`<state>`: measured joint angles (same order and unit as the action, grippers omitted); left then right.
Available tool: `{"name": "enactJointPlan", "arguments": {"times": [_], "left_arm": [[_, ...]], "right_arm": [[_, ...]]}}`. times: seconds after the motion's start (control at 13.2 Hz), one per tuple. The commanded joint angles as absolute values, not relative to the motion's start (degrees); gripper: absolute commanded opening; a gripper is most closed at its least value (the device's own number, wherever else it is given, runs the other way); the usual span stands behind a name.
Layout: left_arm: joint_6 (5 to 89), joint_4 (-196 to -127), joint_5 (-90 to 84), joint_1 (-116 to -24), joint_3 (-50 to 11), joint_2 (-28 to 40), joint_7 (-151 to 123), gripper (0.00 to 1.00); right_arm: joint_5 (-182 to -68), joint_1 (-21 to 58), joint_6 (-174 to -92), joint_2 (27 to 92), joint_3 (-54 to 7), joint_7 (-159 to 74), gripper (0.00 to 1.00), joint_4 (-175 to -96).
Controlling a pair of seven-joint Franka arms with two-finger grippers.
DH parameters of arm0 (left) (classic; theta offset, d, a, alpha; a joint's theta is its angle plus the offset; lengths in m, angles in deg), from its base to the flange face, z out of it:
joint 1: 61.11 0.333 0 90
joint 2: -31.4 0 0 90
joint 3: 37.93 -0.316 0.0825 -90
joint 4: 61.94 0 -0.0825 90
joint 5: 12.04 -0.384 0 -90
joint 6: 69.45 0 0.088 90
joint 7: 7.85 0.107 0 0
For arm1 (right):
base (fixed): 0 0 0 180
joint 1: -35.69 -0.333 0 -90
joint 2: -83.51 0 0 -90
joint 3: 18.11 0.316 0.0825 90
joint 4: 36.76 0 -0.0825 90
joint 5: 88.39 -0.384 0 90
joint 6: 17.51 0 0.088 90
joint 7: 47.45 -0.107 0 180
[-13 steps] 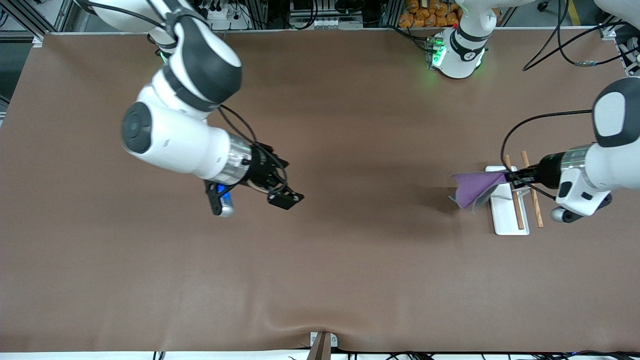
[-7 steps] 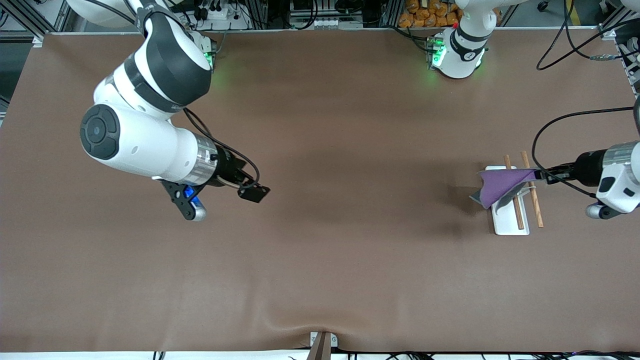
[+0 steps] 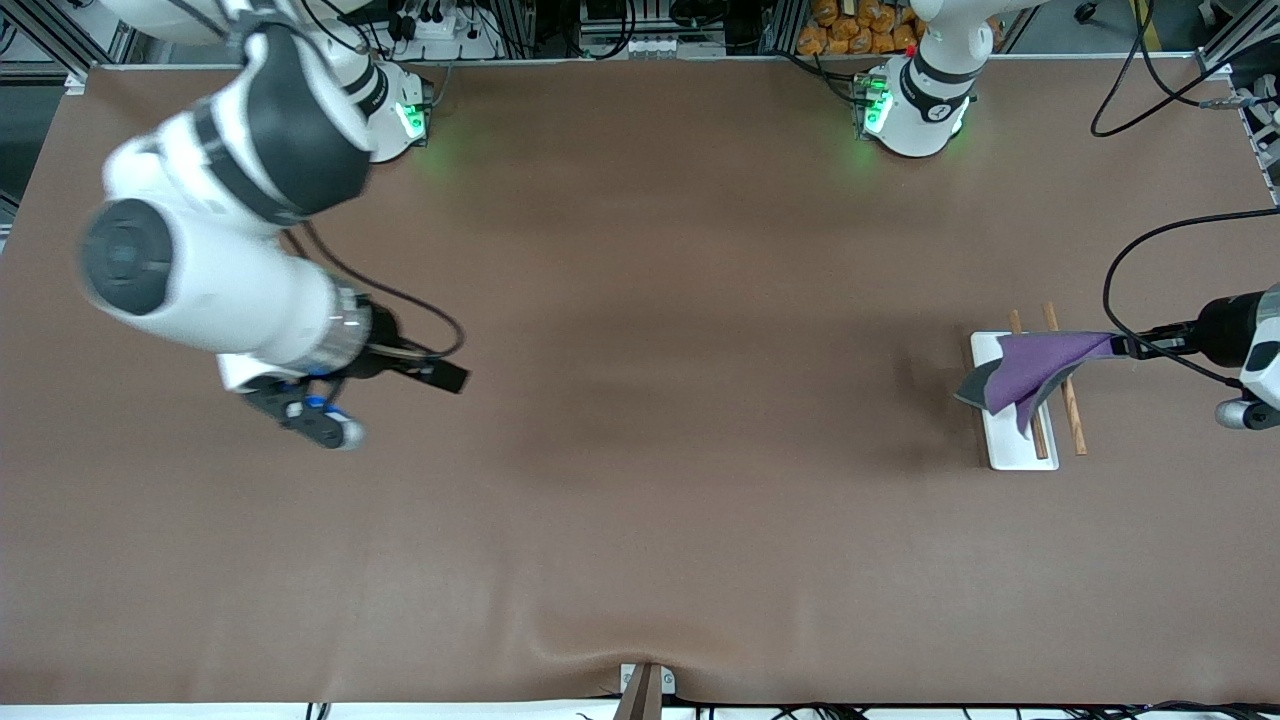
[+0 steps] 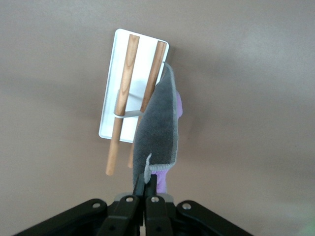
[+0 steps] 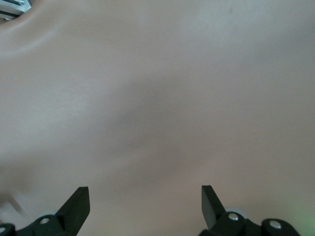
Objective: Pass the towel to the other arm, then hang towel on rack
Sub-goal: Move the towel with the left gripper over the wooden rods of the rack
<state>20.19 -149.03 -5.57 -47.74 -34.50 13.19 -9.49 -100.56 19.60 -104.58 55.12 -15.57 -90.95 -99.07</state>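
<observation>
The purple towel (image 3: 1040, 368), grey on its reverse, hangs from a corner pinched in my left gripper (image 3: 1122, 346), which is shut on it. It is over the rack (image 3: 1012, 445), a white base plate with two wooden rods (image 3: 1073, 420), toward the left arm's end of the table. In the left wrist view the towel's grey side (image 4: 158, 125) overlaps one rod (image 4: 153, 69), and the left gripper (image 4: 146, 183) clamps its edge; whether cloth touches the rod I cannot tell. My right gripper (image 3: 450, 377) hangs open over bare table toward the right arm's end, nothing between its fingers (image 5: 81, 196).
A black cable (image 3: 1130, 260) loops from the left wrist above the table beside the rack. Both arm bases (image 3: 915, 110) stand at the table's edge farthest from the front camera. A small bracket (image 3: 645, 685) sits at the edge nearest that camera.
The left gripper has carried the towel across the rack toward the left arm's end of the table. The right arm has drawn back toward its own end, still open.
</observation>
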Motion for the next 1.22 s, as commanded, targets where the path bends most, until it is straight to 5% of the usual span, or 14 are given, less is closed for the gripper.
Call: {"name": "enactJointPlan", "arguments": {"times": [0.0, 0.76, 1.14], "left_arm": [[19.32, -148.77, -7.21, -45.99, -34.06, 13.92, -5.75, 0.0], [20.2, -148.86, -7.39, -41.78, -33.97, 11.11, -1.69, 0.0], [20.81, -148.86, -7.39, -39.93, -33.97, 9.35, -0.38, 0.0]], "right_arm": [[-99.46, 22.94, -102.77, 57.49, -14.68, -87.01, 1.0, -99.68], [-91.12, 31.82, -98.2, 61.62, -14.77, -61.33, 1.0, -101.79], [-84.78, 33.13, -100.04, 69.08, -14.6, -55.36, 1.0, -111.8]]}}
